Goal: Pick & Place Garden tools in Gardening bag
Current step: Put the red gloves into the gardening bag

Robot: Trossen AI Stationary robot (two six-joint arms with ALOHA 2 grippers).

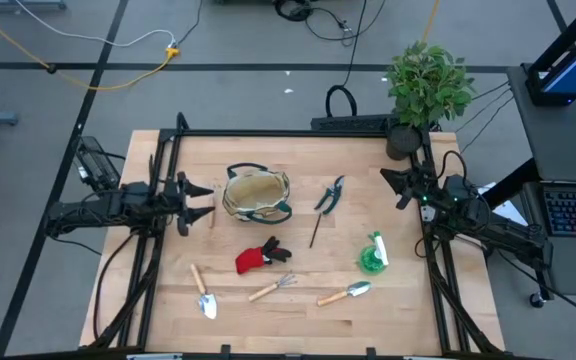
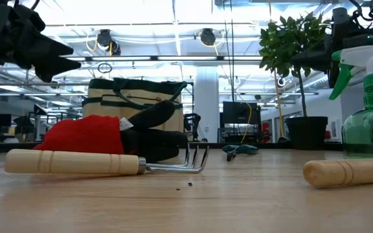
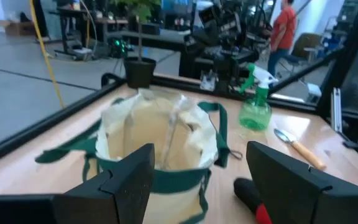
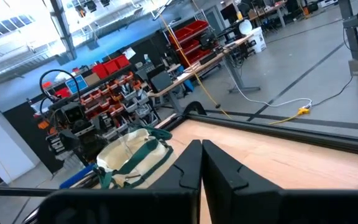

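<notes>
The tan gardening bag (image 1: pixel 257 195) with green trim stands on the table's far middle; it also shows in the left wrist view (image 3: pixel 160 146) and the right wrist view (image 4: pixel 134 158). My left gripper (image 1: pixel 202 201) is open and empty just left of the bag. My right gripper (image 1: pixel 388 185) is shut and empty at the far right. On the table lie the pruning shears (image 1: pixel 329 195), a thin dark stick (image 1: pixel 315 230), the red-black glove (image 1: pixel 260 256), two trowels (image 1: pixel 204 293) (image 1: pixel 346 293), the hand rake (image 1: pixel 273 288) and the green spray bottle (image 1: pixel 373 253).
A potted leafy plant (image 1: pixel 423 90) stands at the table's far right corner, behind my right arm. A black frame (image 1: pixel 288 133) runs along the table's far edge and sides. A person in a red shirt (image 3: pixel 284 28) stands beyond the table.
</notes>
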